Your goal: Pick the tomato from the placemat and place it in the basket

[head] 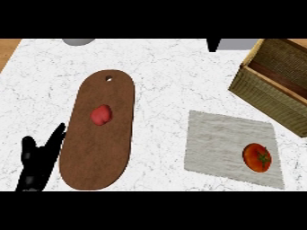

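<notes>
The left hand [37,162] rests spread at near left; a glancing touch could roll the round tomato [257,157] off the placemat [216,143].

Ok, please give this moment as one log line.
tomato: on placemat, untouched | basket: far right | left hand: open, resting | right hand: unseen

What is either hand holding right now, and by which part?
Nothing. The left hand rests open at the lower left beside the wooden cutting board; the tomato lies untouched on the placemat. The right hand is out of view.
</notes>
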Robot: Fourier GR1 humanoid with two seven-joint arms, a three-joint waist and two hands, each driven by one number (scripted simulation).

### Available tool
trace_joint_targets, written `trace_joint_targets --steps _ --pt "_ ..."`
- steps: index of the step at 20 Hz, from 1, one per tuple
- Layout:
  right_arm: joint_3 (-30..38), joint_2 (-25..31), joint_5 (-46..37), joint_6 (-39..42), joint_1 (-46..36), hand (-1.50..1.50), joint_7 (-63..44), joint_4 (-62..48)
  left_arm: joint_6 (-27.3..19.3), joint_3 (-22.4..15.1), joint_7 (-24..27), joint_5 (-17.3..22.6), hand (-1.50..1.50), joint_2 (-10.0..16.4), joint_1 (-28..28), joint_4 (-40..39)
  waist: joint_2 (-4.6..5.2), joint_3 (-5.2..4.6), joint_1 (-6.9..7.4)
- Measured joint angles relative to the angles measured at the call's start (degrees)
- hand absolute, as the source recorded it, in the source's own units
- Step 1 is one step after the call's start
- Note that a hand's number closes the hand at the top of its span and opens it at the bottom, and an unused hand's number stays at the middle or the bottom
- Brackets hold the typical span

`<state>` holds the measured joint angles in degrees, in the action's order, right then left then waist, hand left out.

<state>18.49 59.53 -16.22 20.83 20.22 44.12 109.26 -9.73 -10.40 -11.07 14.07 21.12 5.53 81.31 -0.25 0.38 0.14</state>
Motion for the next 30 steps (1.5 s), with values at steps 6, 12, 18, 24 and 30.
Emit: trace_joint_targets --steps 6,12,18,24,30 --pt "-6.7 -3.5 -6.6 -1.7 -4.7 -1.50 0.0 -3.1 1.4 0.8 -1.2 -0.4 0.00 -0.2 -0.4 0.1 0.03 0.01 0.32" --pt "-12.9 -8.3 -15.1 -3.4 -8.4 -1.50 0.6 -7.3 1.4 1.3 -2.9 -1.4 0.00 -1.5 -0.8 0.3 0.00 0.00 0.27" --pt "-16.7 -13.4 -19.9 -3.8 -12.8 -1.50 0.6 -11.4 2.2 2.3 -1.6 -2.4 0.00 -2.4 -0.1 0.0 -0.05 0.05 0.20" --pt "-17.9 -17.5 -24.2 -6.3 -13.9 -1.50 2.4 -15.1 3.5 3.4 -1.2 -3.2 0.00 -2.4 1.1 1.0 -0.11 0.07 0.05" --pt "-18.9 -21.0 -27.0 -6.5 -15.6 -1.50 2.7 -17.0 5.1 4.8 -0.8 -3.5 0.00 -2.8 1.4 0.8 -0.11 0.05 -0.04"
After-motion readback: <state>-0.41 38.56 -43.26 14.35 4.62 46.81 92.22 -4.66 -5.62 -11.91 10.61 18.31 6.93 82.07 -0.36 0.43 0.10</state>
